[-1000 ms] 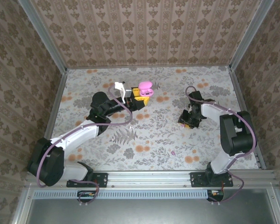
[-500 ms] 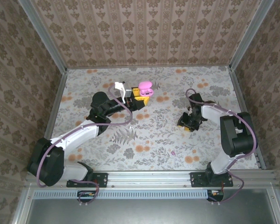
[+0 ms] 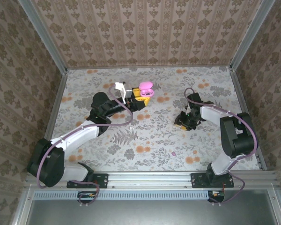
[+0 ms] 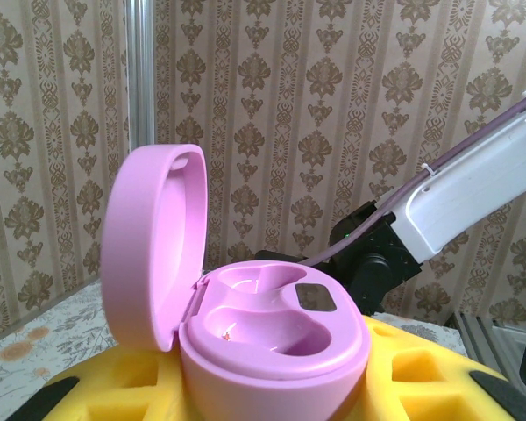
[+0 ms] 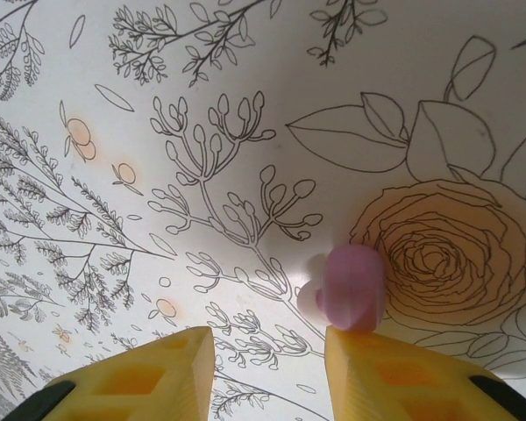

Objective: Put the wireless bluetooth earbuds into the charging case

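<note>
Case (image 4: 276, 338), lid up, clamped in L gripper (image 3: 142, 95) | R gripper (image 5: 267, 346) parted | earbud (image 5: 351, 289) maybe touching tip

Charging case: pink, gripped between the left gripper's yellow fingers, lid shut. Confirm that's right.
Not quite: the lid is open, hinged up at the side of the case, as the left wrist view shows. The rest holds: the charging case is pink and gripped between the left gripper's yellow fingers.
</note>
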Robot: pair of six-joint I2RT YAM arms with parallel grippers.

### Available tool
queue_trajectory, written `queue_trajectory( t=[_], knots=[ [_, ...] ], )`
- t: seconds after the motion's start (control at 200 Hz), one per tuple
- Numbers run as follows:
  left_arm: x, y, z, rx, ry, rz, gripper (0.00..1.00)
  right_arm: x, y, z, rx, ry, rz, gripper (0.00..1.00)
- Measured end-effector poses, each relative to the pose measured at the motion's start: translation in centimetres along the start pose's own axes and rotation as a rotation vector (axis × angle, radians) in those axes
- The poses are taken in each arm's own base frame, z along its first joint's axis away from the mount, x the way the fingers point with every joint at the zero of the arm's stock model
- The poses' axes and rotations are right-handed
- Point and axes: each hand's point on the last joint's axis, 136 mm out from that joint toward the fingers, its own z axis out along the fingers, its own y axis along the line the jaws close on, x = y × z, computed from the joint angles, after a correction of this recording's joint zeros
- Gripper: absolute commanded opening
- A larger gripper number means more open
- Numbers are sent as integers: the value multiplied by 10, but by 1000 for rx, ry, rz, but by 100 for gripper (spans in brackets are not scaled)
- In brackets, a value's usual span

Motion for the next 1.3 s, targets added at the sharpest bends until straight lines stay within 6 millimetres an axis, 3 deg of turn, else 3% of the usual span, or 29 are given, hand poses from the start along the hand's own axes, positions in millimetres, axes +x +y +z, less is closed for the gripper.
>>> queue_trajectory(
  t=[0.25, 0.535, 1.3],
  knots=[
    [0, 0, 0, 0, 0, 4, 26, 6, -9, -9, 50, 9, -4, 38],
    [-1, -1, 0, 1, -1, 8, 26, -10, -18, -20, 51, -37, 22, 34],
    [-1, 0, 0, 0, -1, 7, 26, -21, -21, -2, 74, -1, 15, 27]
  ],
)
